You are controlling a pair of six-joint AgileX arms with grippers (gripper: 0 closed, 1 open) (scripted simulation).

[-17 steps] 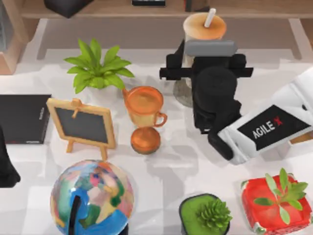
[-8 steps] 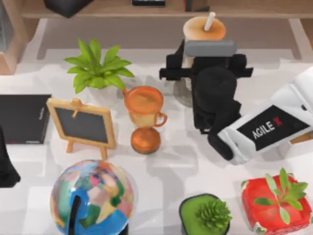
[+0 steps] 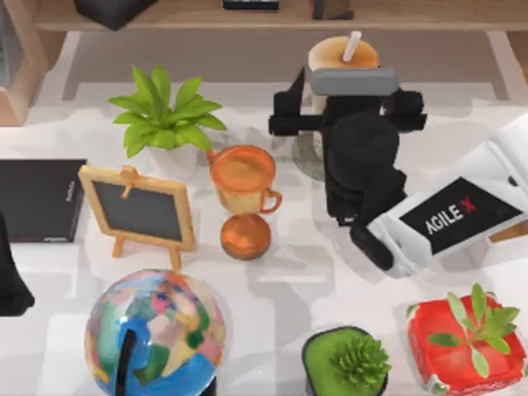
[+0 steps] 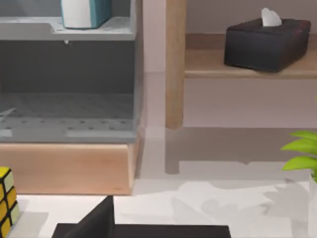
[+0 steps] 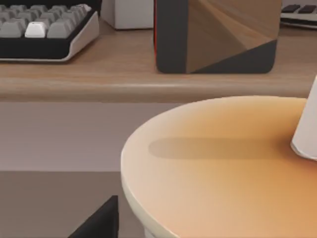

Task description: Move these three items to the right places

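The right claw [image 3: 330, 103] has opened and let go of the bubble-tea cup [image 3: 342, 54], its fingers set either side of the cup's body just under the lid; the cup stands upright, directly above the grey coaster [image 3: 307, 157], whose rim peeks out beneath the claw on the white surface [image 3: 297, 272]; I cannot tell whether the base touches the coaster. The step in hand looks like setting the cup on the coaster; the next move would call for making sure the base is down, then drawing the open claw away without tipping the cup. The cup is tall, with a tan, smooth lid and a white straw [image 3: 353, 43] poking up off-centre. Well off to the claw's left lies the black book [image 3: 37, 198]; the left claw [image 3: 12, 285], parked beyond, cannot be read as released or clenched.
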